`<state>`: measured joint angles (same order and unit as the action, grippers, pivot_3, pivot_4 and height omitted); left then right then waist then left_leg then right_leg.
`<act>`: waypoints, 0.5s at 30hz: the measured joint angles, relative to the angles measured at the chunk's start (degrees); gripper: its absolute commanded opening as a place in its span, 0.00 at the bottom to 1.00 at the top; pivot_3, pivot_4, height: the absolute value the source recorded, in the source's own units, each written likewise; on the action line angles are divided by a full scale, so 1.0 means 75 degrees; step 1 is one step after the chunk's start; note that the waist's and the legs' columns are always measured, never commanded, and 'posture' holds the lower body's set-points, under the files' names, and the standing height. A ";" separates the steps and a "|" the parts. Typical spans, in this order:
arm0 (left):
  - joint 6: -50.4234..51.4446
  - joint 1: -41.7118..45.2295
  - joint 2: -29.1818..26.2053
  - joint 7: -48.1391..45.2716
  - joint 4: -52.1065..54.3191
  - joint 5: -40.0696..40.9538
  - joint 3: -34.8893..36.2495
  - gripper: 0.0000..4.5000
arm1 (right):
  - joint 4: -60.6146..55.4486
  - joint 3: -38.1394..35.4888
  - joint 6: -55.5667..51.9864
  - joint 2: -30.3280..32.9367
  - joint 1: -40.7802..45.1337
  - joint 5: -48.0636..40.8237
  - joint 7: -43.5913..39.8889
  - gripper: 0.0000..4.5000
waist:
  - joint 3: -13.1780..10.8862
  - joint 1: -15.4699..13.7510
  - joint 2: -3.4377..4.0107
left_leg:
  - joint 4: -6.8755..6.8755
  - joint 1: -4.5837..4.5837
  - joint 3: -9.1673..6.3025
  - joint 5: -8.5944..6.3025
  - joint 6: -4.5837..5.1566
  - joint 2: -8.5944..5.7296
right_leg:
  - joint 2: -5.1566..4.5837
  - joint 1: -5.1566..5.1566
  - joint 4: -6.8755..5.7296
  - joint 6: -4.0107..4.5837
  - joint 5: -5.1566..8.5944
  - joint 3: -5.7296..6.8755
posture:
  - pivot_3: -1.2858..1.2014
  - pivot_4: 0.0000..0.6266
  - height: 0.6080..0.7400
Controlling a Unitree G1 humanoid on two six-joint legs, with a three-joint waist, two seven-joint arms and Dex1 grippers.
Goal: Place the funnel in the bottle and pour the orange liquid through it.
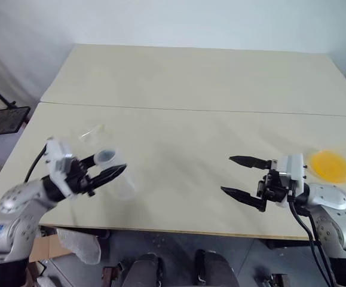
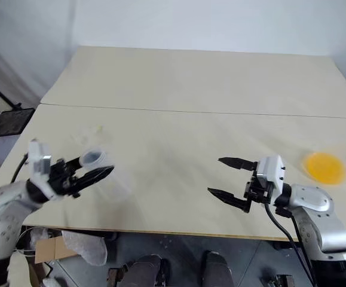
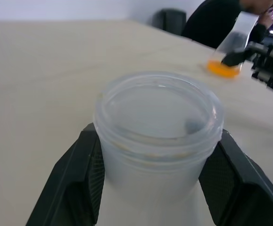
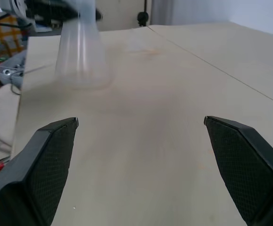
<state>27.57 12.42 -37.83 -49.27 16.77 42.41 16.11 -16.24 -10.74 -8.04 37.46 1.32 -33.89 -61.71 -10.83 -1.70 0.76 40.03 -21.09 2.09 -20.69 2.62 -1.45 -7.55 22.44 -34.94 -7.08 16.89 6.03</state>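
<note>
While the left gripper pinches the bottle by its neck at the frame's lower left, the funnel lies just above it on the table; lower right, the right gripper is spread, empty, orange liquid beyond.

Pale two-panel table; black stand beside it.
</note>
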 measured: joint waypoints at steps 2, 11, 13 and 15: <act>0.0003 0.1337 0.0448 -0.0067 -0.0526 -0.0172 -0.0684 0.52 | -0.0163 -0.0374 0.0093 -0.0014 -0.0586 0.0064 0.0237 1.00 | -0.0001 -0.0128 0.0004 | 0.0001 -0.0003 -0.0005 0.0006 0.0012 -0.0027 | 0.0005 0.0000 -0.0012 -0.0005 -0.0002 0.0012 | 0.52 0.24 1.00; -0.1413 0.4560 0.2600 -0.0982 -0.4124 -0.2010 -0.3025 0.52 | -0.1534 -0.1419 0.0409 -0.0489 -0.2737 0.0215 0.1256 1.00 | -0.0002 -0.0153 -0.0007 | -0.0006 -0.0005 0.0045 0.0017 0.0032 -0.0044 | 0.0020 0.0004 0.0010 -0.0037 -0.0016 0.0041 | 0.52 0.24 1.00; -0.2232 0.5132 0.3196 -0.1213 -0.5279 -0.2645 -0.3499 0.52 | -0.1965 -0.1719 0.0491 -0.0806 -0.3397 0.0318 0.1602 1.00 | -0.0004 -0.0204 -0.0010 | -0.0006 -0.0009 0.0044 0.0019 0.0036 -0.0043 | 0.0023 0.0004 0.0011 -0.0038 -0.0015 0.0048 | 0.52 0.24 1.00; -0.2941 0.5416 0.3604 -0.1397 -0.6152 -0.3118 -0.3777 0.52 | -0.2429 -0.1881 0.0591 -0.1111 -0.3863 0.0401 0.1910 1.00 | -0.0003 -0.0187 -0.0009 | -0.0010 -0.0010 0.0059 0.0021 0.0039 -0.0044 | 0.0021 0.0004 0.0025 -0.0039 -0.0014 0.0037 | 0.52 0.24 1.00</act>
<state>5.51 53.04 -10.81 -59.75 -29.37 19.02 -12.22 -34.46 -24.85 -3.61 29.14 -27.65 -30.88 -47.39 -10.86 -3.11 0.70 39.96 -21.16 2.53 -20.53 2.92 -1.78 -7.39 22.47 -34.75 -7.38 16.78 6.30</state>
